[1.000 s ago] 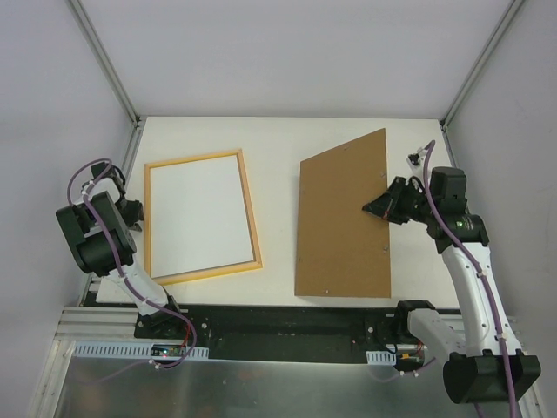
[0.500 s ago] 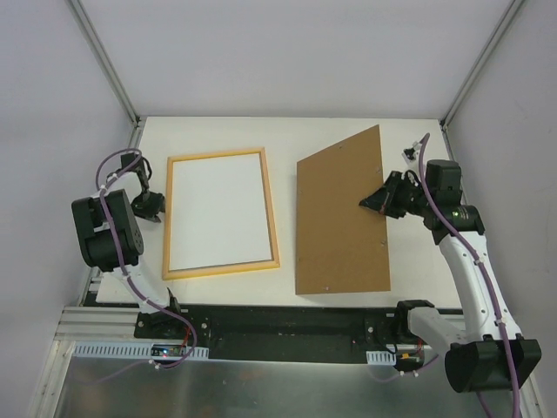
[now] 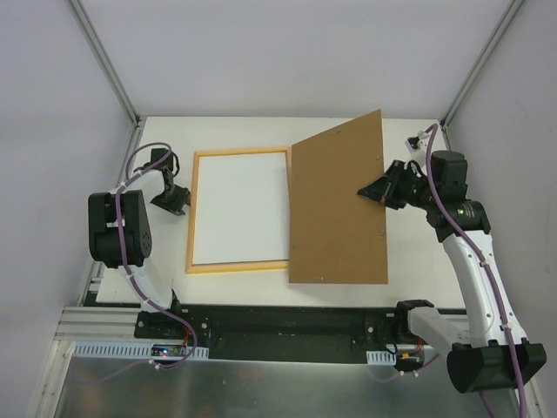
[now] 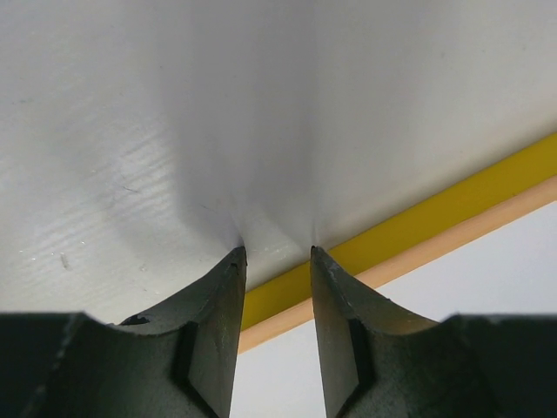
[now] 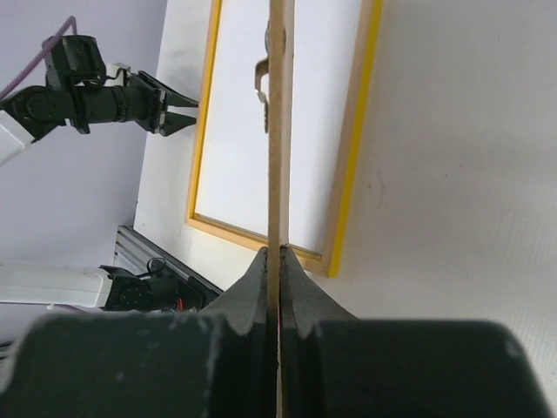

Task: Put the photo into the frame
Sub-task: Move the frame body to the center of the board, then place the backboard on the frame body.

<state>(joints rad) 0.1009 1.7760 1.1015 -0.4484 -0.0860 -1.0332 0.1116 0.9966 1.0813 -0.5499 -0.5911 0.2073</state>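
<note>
The frame [image 3: 197, 218] lies back up on the white table, wood-coloured on top with yellow sides. The photo [image 3: 239, 209] lies inside it, white reverse up. My left gripper [image 3: 179, 205] is at the frame's left rail, jaws a little apart and empty. In the left wrist view its tips [image 4: 276, 252] rest on the table just past the yellow rail [image 4: 418, 222]. My right gripper [image 3: 374, 192] is shut on the right edge of the brown backing panel [image 3: 339, 209]. It holds the panel tilted, its left part over the frame's right rail. The right wrist view shows the panel edge-on [image 5: 278, 131].
The table ends at a black rail [image 3: 287, 318] in front and at grey walls with aluminium posts on the other sides. The small white piece at the back right is part of my right arm. My left arm [image 5: 113, 100] shows beyond the frame in the right wrist view.
The frame, with the white sheet in it, has slid right and squared up, my left gripper following at its left edge. The panel has moved left and now overlaps the frame's right rail.
</note>
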